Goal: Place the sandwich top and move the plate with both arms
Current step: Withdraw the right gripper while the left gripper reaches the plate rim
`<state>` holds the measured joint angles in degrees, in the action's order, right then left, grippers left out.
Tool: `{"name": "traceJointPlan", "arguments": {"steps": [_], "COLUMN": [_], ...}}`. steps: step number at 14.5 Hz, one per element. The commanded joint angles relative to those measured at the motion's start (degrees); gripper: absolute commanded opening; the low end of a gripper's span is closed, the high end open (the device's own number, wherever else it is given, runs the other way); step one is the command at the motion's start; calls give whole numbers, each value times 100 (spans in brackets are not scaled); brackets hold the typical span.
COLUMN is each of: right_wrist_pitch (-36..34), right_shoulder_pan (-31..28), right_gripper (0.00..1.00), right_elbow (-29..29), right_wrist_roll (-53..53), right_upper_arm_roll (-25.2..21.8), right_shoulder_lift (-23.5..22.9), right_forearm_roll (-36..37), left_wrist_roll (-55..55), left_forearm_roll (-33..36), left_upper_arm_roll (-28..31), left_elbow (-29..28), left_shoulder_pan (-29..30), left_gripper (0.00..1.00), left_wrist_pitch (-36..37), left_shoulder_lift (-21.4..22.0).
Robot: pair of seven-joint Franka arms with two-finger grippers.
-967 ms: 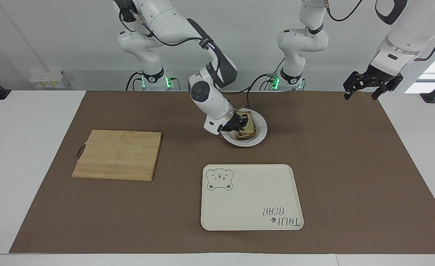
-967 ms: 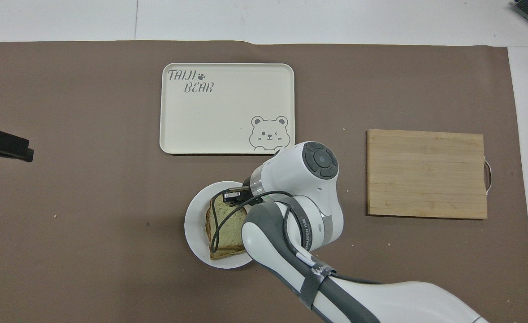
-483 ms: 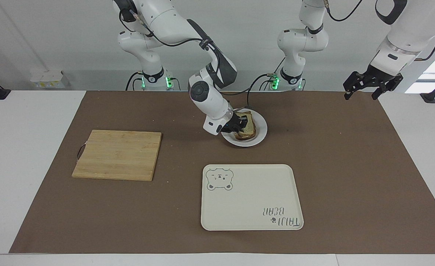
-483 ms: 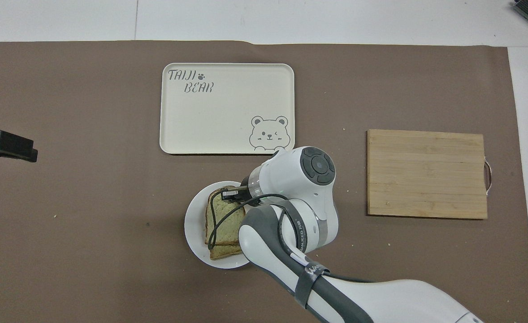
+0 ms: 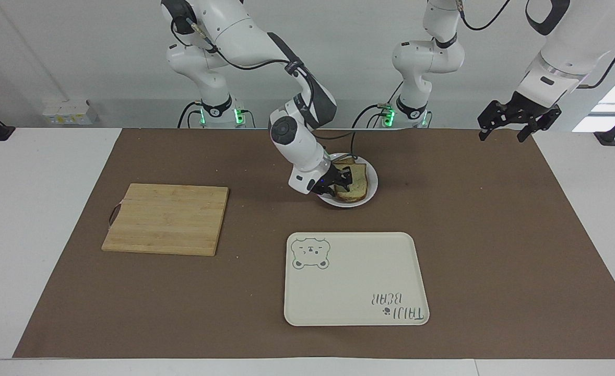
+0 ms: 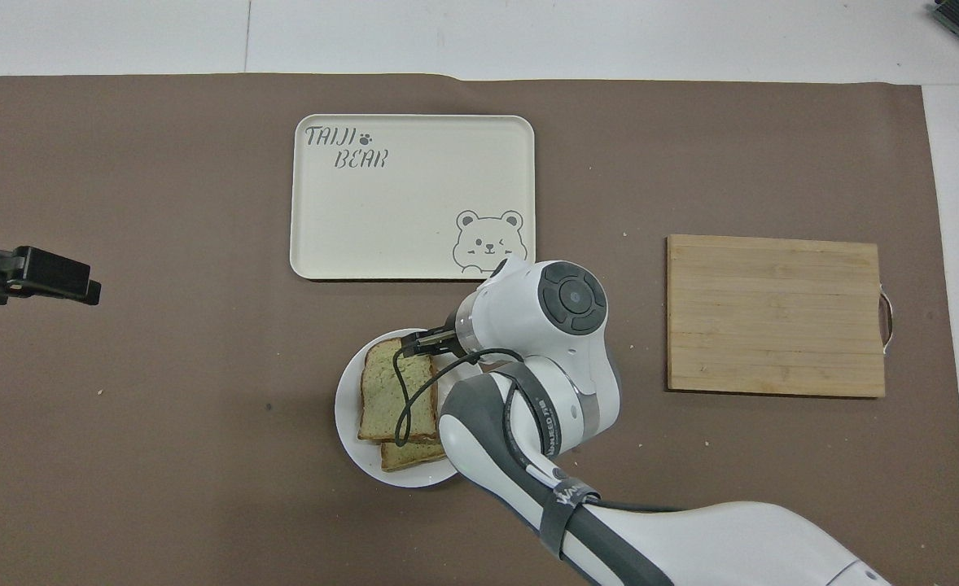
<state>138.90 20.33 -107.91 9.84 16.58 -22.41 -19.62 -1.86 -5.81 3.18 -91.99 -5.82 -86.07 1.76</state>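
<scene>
The sandwich top, a plain brown-crusted bread slice, lies flat on a second slice on the small white plate. It is shifted a little off the lower slice. My right gripper hangs low over the plate's rim at the corner of the top slice, open, with nothing between its fingers. The right arm's wrist covers part of the plate in the overhead view. My left gripper waits open in the air over the mat near the left arm's end.
A cream rectangular tray with a bear drawing lies farther from the robots than the plate. A wooden cutting board lies toward the right arm's end. A brown mat covers the table.
My right gripper has opened and let go of the top slice, which dropped from tilted to flat on the lower slice. The left gripper drifted slightly toward the table's middle.
</scene>
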Motion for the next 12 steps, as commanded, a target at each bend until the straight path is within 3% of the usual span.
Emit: {"name": "traceJointPlan", "arguments": {"steps": [1,8,12], "right_wrist_pitch": [58,-91,-810], "right_shoulder_pan": [-187,-925,-1294], "right_gripper": [100,100,100], "right_elbow": [68,77,147], "right_wrist_roll": [-96,-131,-140], "right_upper_arm_roll": [21,21,21], "right_shoulder_lift": [35,254,781], "right_forearm_roll": [668,2338,2463], "left_wrist_roll": [-86,-965,-1193], "left_forearm_roll": [-296,-1149,-1536], "left_upper_arm_roll": [69,69,42], "left_elbow": [-740,-2085,-2752], "left_shoulder_pan": [-69,-86,-191], "left_gripper": [100,100,100], "left_wrist_pitch": [-435,-1235,-1735], "left_shoulder_lift": [368,615,641]}}
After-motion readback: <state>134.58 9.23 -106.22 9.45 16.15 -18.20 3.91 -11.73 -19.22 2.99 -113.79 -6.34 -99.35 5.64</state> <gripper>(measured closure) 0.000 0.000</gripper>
